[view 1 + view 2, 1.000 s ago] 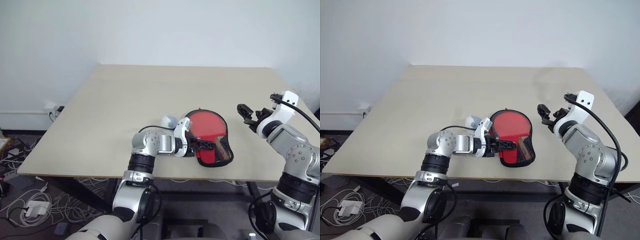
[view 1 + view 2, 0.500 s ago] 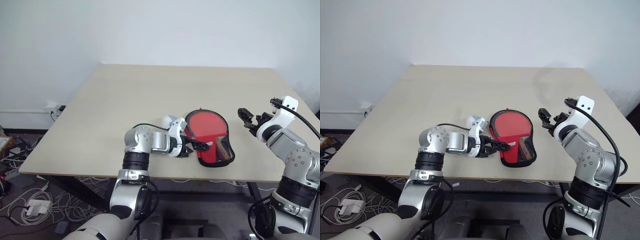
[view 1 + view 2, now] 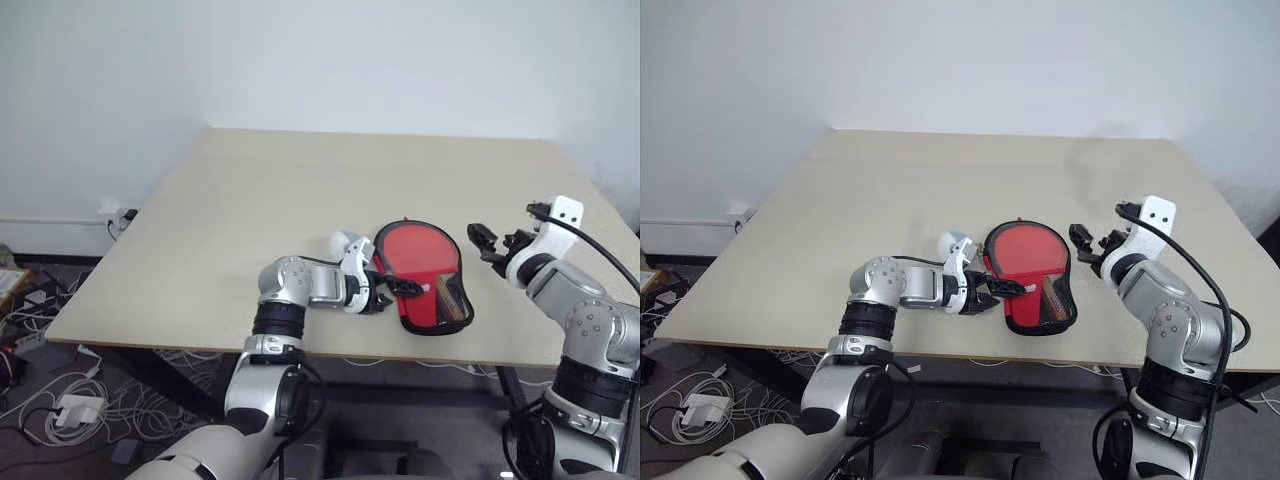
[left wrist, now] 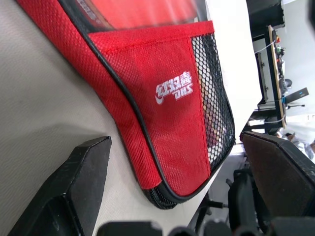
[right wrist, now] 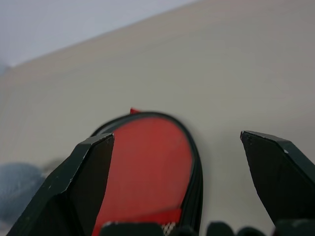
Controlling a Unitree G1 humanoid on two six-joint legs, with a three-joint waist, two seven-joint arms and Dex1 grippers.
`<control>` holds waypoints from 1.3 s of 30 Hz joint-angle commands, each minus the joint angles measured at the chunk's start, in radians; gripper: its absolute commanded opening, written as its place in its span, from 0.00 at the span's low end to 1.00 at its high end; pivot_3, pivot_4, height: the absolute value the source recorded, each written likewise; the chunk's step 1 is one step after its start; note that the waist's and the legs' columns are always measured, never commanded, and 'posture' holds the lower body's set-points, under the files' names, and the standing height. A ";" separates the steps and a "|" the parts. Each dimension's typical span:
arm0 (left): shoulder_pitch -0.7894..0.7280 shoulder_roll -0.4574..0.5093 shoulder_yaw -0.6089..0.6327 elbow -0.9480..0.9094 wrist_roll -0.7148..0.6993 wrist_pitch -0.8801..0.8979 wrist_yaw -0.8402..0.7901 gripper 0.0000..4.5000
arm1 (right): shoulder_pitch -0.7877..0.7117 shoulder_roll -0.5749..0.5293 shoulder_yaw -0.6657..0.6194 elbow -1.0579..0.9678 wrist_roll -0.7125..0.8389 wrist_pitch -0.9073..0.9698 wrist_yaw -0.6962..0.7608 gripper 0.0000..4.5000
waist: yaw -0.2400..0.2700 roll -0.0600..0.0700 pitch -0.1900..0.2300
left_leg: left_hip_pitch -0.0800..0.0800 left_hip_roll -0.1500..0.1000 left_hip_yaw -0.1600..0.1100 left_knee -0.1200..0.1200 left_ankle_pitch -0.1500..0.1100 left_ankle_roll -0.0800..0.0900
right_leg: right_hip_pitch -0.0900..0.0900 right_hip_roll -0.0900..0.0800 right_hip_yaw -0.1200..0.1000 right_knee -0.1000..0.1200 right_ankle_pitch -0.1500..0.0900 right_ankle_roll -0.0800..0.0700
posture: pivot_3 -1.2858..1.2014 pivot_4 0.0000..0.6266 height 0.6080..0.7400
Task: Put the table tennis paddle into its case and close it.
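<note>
The red paddle-shaped soft zip case [image 3: 425, 283] with its black mesh end lay flat near the front edge of the pale beige wooden table [image 3: 300, 200]. Red showed at its round end, though whether that was the paddle's rubber face could not be told. The left gripper [image 3: 392, 294] reached in beside its left edge, fingers spread, gripping nothing. The right gripper [image 3: 489, 243] hovered just right of the case, fingers likewise parted and empty.
</note>
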 commanded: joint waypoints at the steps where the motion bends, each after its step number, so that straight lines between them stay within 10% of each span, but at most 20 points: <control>1: -0.027 -0.072 -0.005 0.062 0.002 -0.015 0.023 1.00 | 0.072 -0.091 0.071 -0.046 0.010 0.002 0.111 0.99 | 0.003 0.000 0.000 | 0.000 0.000 0.000 0.000 0.000 0.000 | 0.000 0.000 -0.001 0.000 0.000 0.000 | 0.52 0.00 0.81; 29: -0.065 -0.138 -0.072 0.198 -0.071 -0.079 -0.078 1.00 | 0.138 -0.113 0.052 0.034 -0.005 -0.100 0.144 0.99 | 0.005 -0.001 0.001 | -0.001 0.000 -0.002 0.001 0.000 0.001 | 0.001 -0.001 -0.002 -0.002 0.000 0.000 | 0.52 0.00 0.81; 39: -0.068 -0.136 -0.075 0.226 -0.081 -0.114 -0.097 0.31 | 0.146 -0.098 0.030 0.029 -0.004 -0.102 0.134 0.99 | 0.009 -0.001 0.001 | -0.004 0.000 -0.002 0.001 0.000 0.001 | -0.002 -0.001 -0.002 -0.001 0.000 0.000 | 0.52 0.00 0.81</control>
